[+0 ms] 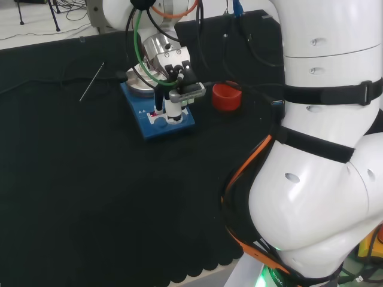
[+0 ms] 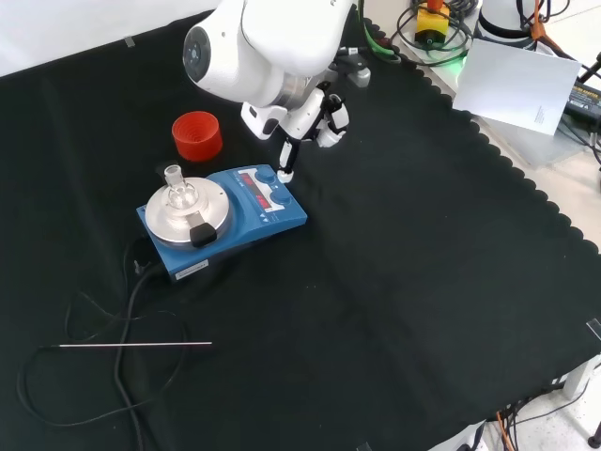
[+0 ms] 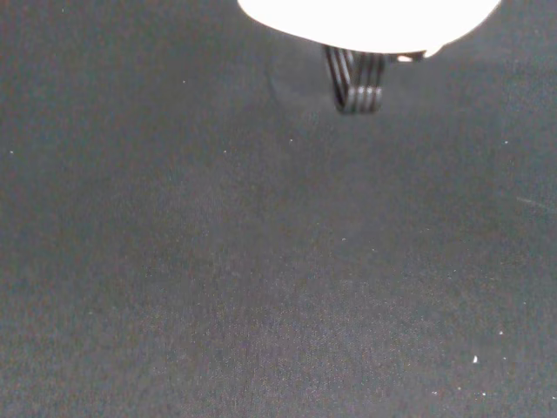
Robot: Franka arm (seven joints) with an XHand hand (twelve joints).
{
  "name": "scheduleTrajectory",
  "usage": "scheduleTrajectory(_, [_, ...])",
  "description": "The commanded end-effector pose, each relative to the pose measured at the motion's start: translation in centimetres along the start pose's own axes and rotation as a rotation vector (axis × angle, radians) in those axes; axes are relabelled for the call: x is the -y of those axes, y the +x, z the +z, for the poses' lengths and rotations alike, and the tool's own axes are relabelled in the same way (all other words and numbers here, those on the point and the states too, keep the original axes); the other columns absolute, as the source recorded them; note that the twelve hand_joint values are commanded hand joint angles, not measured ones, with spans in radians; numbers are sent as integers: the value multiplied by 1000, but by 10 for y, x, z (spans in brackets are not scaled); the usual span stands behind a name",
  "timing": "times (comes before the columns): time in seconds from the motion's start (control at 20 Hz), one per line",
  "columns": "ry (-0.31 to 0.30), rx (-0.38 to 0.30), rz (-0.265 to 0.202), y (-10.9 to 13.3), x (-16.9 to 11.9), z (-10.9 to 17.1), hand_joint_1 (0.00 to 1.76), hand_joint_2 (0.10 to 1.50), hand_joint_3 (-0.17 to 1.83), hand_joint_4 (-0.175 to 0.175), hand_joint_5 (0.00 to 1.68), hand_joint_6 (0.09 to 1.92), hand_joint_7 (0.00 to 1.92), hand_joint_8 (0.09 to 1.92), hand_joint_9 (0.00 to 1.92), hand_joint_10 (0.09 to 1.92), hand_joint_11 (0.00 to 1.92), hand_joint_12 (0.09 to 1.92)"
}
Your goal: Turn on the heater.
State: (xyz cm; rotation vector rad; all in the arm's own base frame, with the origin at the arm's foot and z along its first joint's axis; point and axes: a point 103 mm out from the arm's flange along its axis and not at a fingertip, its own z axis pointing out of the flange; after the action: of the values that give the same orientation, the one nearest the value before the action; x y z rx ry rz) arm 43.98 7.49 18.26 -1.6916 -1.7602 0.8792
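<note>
Blue flat-bodied heater [image 2: 246,218] w/ round silver top plate sits on black cloth [image 2: 394,310], centre-left in front view, upper-left of centre in head view [image 1: 157,116]. Small clear glass piece [image 2: 175,178] stands on the plate, near its far edge in front view. Front panel carries a red display strip and a blue knob [image 2: 266,175] at the end nearest the hand.

Black and white hand [image 2: 305,120] hangs over the panel end of the heater. One finger [image 2: 285,160] points straight down, tip at or just beside the knob; contact can't be confirmed from front view. Head view shows the same: fingers [image 1: 172,107] extended downward onto the panel area. Other fingers partly bent, nothing gripped.

Red ribbed ring stand [image 2: 197,135] sits beyond the heater in front view, apart from it; to the heater's right in head view [image 1: 227,96]. Black power cable [image 2: 131,310] runs from heater's near-left corner and loops across cloth. Thin grey rod [image 2: 136,345] lies flat on cloth among the cable loops, well apart from heater.

Wrist view: bare cloth, blurred white part of hand [image 3: 365,17], dark ribbed piece below it.
</note>
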Motion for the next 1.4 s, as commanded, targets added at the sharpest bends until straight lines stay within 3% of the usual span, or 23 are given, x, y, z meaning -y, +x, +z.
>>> scheduleTrajectory(0.05, [2,2,-6,2,-3,2,1493,573,1256,-29,320,87,1761,1692,1841,1704,1834,1758])
scheduleTrajectory(1.4, [33,9,-13,5,-22,13,1497,561,1282,-27,331,87,1766,1693,1844,1705,1834,1757])
